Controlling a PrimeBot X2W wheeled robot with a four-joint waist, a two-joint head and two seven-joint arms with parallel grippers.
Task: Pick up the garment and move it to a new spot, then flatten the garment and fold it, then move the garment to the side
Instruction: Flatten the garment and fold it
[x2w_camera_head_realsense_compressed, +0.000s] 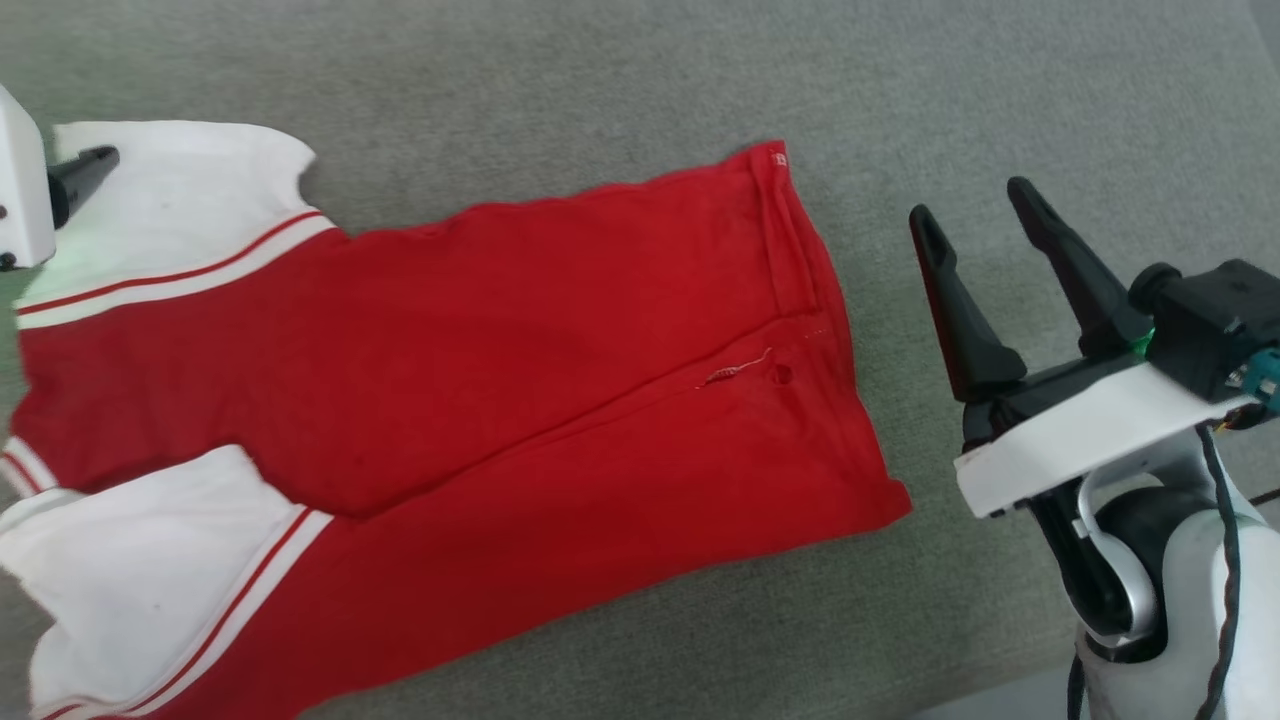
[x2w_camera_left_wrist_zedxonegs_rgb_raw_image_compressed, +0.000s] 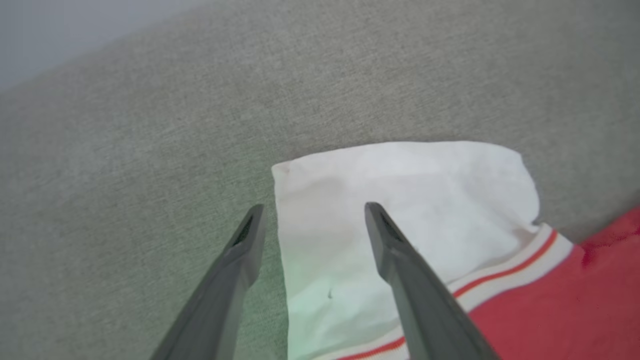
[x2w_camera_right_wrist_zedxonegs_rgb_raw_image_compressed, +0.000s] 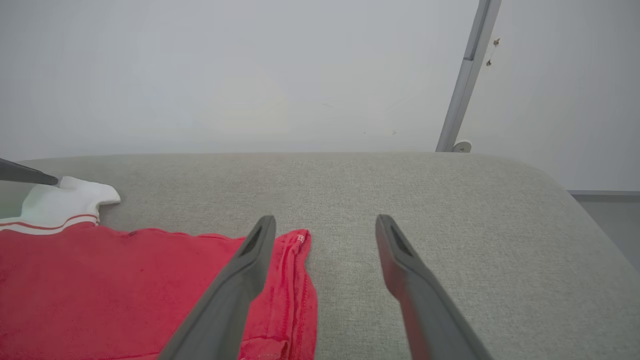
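The right gripper (x2w_camera_head_realsense_compressed: 970, 200) is hanging open just beside the hem (x2w_camera_head_realsense_compressed: 850, 380); the left gripper (x2w_camera_left_wrist_zedxonegs_rgb_raw_image_compressed: 314, 207) is hovering spread above the far white sleeve (x2w_camera_left_wrist_zedxonegs_rgb_raw_image_compressed: 425, 190). Both should be pinching matching edges evenly. The garment (x2w_camera_head_realsense_compressed: 500, 330) is lying lengthwise across the grey padded surface (x2w_camera_head_realsense_compressed: 600, 80), hem pointing right.

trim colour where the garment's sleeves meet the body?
White band with a thin red stripe, between white sleeve and the red garment. Clearest in the head view.
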